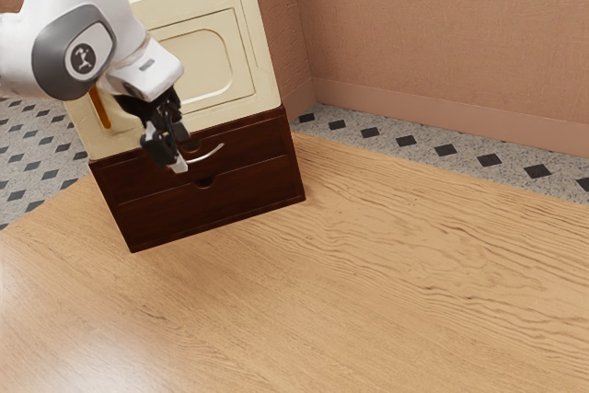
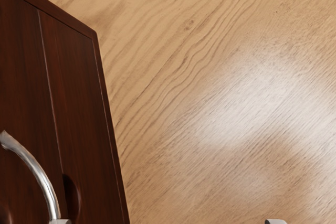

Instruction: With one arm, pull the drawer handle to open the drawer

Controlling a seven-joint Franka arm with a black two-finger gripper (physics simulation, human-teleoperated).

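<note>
Pinkish wall (image 1: pixel 442 34) noted behind patterned floor (image 1: pixel 446 150). Wood table (image 1: pixel 368 301) spread across the foreground. Cream box (image 1: pixel 198 66) set on top of dark two-drawer cabinet (image 1: pixel 230 204); cabinet placed on the table. Both drawer fronts seen shut. White arm (image 1: pixel 64 6) brought in from the exterior view's upper left. Black gripper (image 1: pixel 173 156) held at the upper drawer front, tilted downward. Claw open: fingertips (image 2: pixel 275 221) parted widely, nothing gripped. Curved silver handle (image 1: pixel 213 152) mounted on the upper drawer, one end overlapped by a fingertip in the wrist view; contact cannot be told. Small notch (image 1: pixel 202 182) cut into the lower front, below the handle.
</note>
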